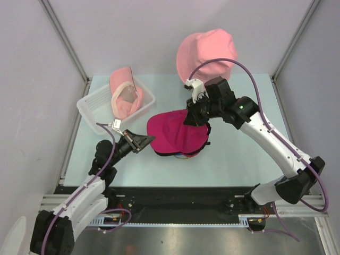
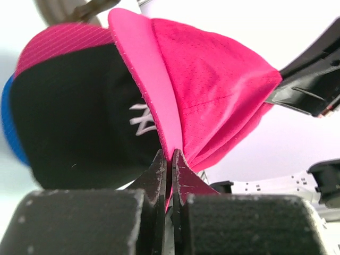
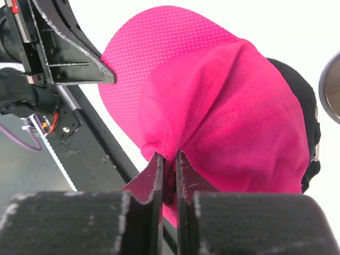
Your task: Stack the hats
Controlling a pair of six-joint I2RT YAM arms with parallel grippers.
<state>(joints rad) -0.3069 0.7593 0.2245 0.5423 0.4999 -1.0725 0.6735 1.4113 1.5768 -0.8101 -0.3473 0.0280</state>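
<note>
Clamps the magenta cap point(image 1: 175, 133) in left end effector point(image 2: 169, 156) and right end effector point(image 3: 169, 158). Risks dragging the seemingly loose black cap point(image 2: 79, 122) beneath askew through uneven pull.

My table point(image 1: 239, 154) carries a white basket point(image 1: 87, 109) at its far-left corner and a stack of caps point(image 1: 175, 138) near centre.

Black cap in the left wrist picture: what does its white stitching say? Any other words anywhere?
White stitching on the black cap: partly hidden by the magenta cap, cannot be read.
White tag beside the white basket: too small to read.
No other writing shows.
</note>
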